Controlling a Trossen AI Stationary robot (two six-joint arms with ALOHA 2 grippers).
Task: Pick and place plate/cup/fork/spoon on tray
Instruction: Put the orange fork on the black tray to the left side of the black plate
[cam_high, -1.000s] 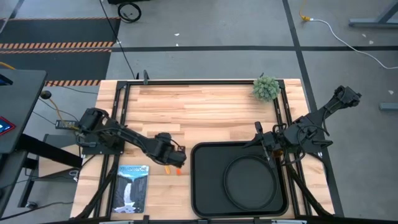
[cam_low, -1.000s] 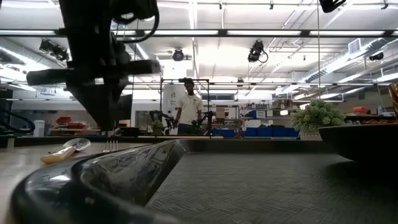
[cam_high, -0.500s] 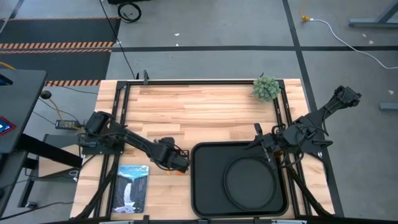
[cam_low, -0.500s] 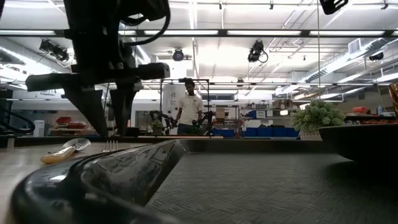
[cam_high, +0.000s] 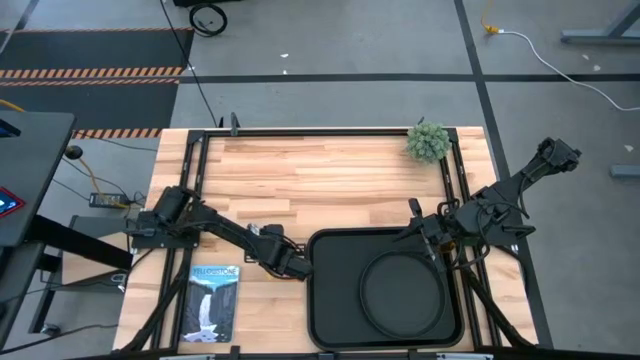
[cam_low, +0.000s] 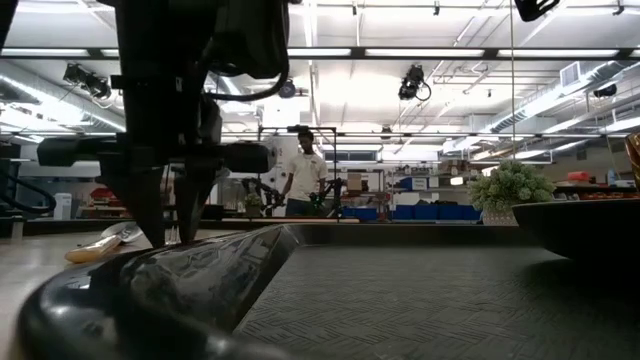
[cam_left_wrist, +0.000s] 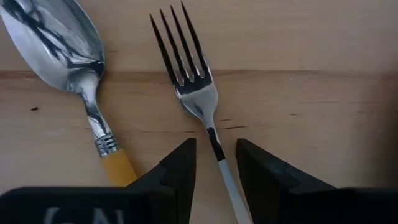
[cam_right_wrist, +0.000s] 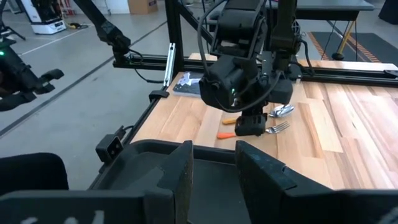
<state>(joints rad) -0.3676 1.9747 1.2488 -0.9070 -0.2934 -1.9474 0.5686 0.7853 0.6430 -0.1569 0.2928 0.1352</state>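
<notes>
The fork (cam_left_wrist: 186, 68) and the spoon (cam_left_wrist: 68, 56) lie side by side on the wooden table, just left of the black tray (cam_high: 330, 310). The round black plate (cam_high: 403, 290) lies in the tray. My left gripper (cam_left_wrist: 216, 146) is open and low over the fork, pointing down, with one finger on each side of the fork's slim neck. I cannot tell whether the fingers touch it. In the high view the left arm and gripper (cam_high: 290, 265) hide most of both utensils. My right gripper (cam_high: 425, 235) is open and empty above the tray's far right part. An amber sliver at the low view's right edge (cam_low: 634, 160) may be the cup.
A small green plant (cam_high: 428, 141) stands at the table's far right. A picture booklet (cam_high: 213, 302) lies near the front left. The tray's raised rim (cam_low: 200, 270) is close to the right of the left gripper. A person (cam_low: 303, 175) stands far back in the room.
My left gripper has gone toward the table's right and near edges and come down over the fork. In the low view its fingers now stand in front of the fork's tines. The fork, the spoon and the right arm have kept still.
</notes>
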